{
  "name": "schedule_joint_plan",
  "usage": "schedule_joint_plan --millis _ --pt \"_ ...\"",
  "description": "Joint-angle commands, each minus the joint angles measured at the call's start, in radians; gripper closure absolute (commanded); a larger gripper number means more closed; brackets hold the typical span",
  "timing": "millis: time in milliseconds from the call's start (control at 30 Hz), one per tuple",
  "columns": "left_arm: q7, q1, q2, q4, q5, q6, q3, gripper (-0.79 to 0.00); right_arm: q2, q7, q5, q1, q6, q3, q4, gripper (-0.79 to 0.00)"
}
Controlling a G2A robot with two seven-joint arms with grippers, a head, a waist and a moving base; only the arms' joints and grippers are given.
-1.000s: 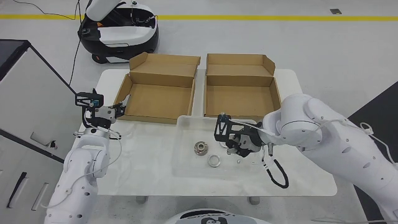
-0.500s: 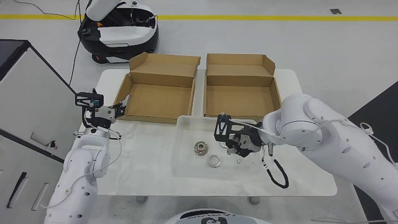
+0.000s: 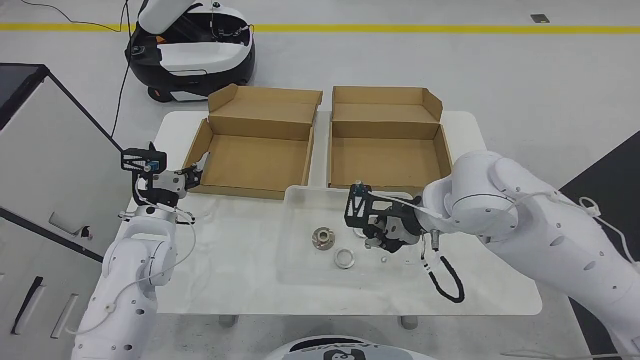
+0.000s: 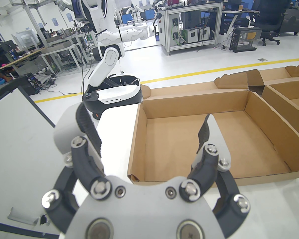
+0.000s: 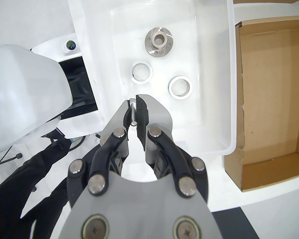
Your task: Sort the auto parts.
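Grip status: right gripper [image 5: 133, 100] clenched on one threaded bolt [image 5: 132, 114], over the white tray [image 3: 300, 200] at lower centre of the top view. Tray contents: one flanged hub [image 5: 159, 41], one ring [image 5: 140, 72], a second ring [image 5: 180, 87]. Two cardboard boxes just above the tray: left box [image 3: 255, 160], right box [image 3: 385, 160]. Left gripper [image 4: 144, 115] spread wide, grasping nothing, at centre left beside the left box.

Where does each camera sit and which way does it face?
Top view: above the arms, looking down at table, white tray, left box and right box; both arms show.
Left wrist view: on that wrist, facing across the left box into the room; open left gripper shows.
Right wrist view: on that wrist, looking down into the tray; right gripper shows, shut on a bolt.
Shared: top and right wrist views show the flange.
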Motion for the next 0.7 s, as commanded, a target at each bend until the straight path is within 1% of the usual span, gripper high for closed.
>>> schedule_joint_plan --millis 0,33,100,200,433,533,667 --pt "0.0 0.0 0.0 0.0 0.0 0.0 0.0 -0.785 0.0 0.0 0.0 0.0 0.0 0.0 0.0 0.0" --pt "0.0 0.0 0.0 0.0 0.0 0.0 0.0 -0.785 0.0 0.0 0.0 0.0 0.0 0.0 0.0 0.0" --pt "0.0 0.0 0.0 0.0 0.0 0.0 0.0 -0.785 -0.001 -0.039 0.002 -0.016 0.008 0.0 0.007 0.0" --pt "0.0 0.0 0.0 0.0 0.0 0.0 0.0 -0.785 0.001 -0.051 0.01 -0.02 0.016 0.012 0.013 0.0" --pt "0.0 0.0 0.0 0.0 0.0 0.0 0.0 -0.785 0.012 -0.076 0.113 -0.028 0.036 0.087 0.011 0.0" --pt "0.0 0.0 0.0 0.0 0.0 0.0 0.0 -0.785 0.021 -0.114 0.206 -0.048 0.026 0.147 0.016 0.0" --pt "0.0 0.0 0.0 0.0 0.0 0.0 0.0 -0.785 0.039 -0.139 0.398 -0.098 -0.031 0.252 0.04 0.0"
